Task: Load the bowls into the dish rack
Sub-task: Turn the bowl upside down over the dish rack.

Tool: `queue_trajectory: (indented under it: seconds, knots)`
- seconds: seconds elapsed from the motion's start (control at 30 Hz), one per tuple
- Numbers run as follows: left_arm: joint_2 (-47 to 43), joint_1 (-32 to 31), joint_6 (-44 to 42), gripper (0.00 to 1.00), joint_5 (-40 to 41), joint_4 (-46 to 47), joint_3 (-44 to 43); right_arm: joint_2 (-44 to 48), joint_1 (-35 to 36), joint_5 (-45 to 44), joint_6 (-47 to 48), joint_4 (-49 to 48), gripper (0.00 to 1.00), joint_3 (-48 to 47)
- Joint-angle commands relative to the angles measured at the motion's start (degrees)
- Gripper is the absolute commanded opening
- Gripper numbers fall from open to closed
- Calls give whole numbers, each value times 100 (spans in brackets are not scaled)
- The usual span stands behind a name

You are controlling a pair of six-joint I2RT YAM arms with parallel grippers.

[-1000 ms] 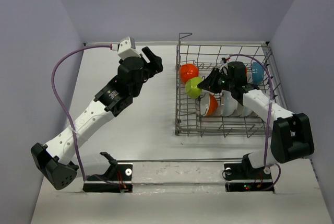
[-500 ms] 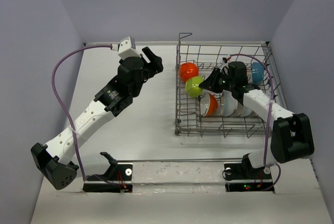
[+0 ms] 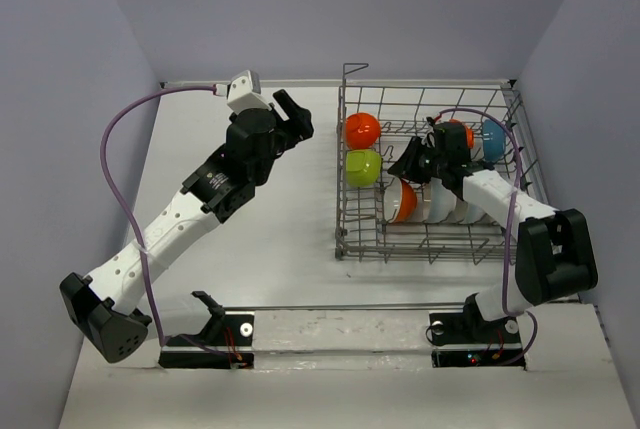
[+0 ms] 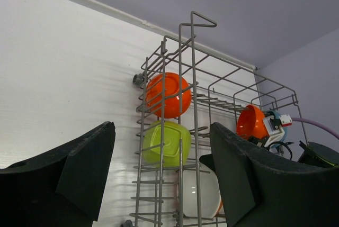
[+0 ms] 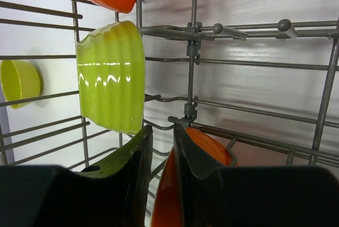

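The dish rack (image 3: 430,250) stands at the right of the table. A yellow-green bowl (image 3: 362,167) (image 5: 111,73) stands on edge between the tines at its left end, below an orange-red bowl (image 3: 362,130) (image 4: 168,94). My right gripper (image 3: 399,164) (image 5: 160,127) is inside the rack just right of the yellow-green bowl. Its jaws stand a narrow gap apart with nothing gripped. Under it leans an orange bowl with a white inside (image 3: 400,199) (image 5: 206,142). My left gripper (image 3: 296,114) (image 4: 161,127) hovers open and empty left of the rack.
White bowls (image 3: 442,199) stand in the front row. Another orange bowl (image 3: 464,135) and a blue bowl (image 3: 493,136) sit at the back right. The rack's raised handle (image 4: 197,21) sticks up at its far left corner. Lavender-grey walls close in the table.
The yellow-green bowl has shifted a little left and now stands apart from my right gripper's fingertips. The right wrist has turned slightly. The left arm has not moved.
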State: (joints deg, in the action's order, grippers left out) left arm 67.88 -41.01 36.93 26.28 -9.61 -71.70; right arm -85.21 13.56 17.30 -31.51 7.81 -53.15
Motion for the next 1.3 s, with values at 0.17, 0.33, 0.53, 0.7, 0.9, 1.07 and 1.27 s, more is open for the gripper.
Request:
queue_trajectory:
  seconds: [0.17, 0.33, 0.53, 0.7, 0.9, 1.07, 1.27]
  knots:
    - [50, 32, -28, 80, -18, 231, 16, -22, 59, -122, 303, 660, 29, -37]
    - [59, 23, -28, 80, -9, 231, 16, 5, 173, -69, 408, 818, 29, -319]
    - [59, 23, -36, 80, -9, 222, -10, -118, 445, 54, 505, 915, 29, -626]
    - [59, 32, -45, 80, 8, 196, -37, -259, 638, 28, 567, 1046, 29, -873]
    - [50, 23, -54, 80, 35, 187, -37, -365, 744, 19, 628, 1108, 29, -996]
    - [68, 23, -54, 80, 26, 187, -46, -374, 744, -227, 602, 1134, 30, -1014]
    - [24, 23, -72, 80, 61, 170, -28, -225, 744, -535, 584, 1170, 30, -1083]
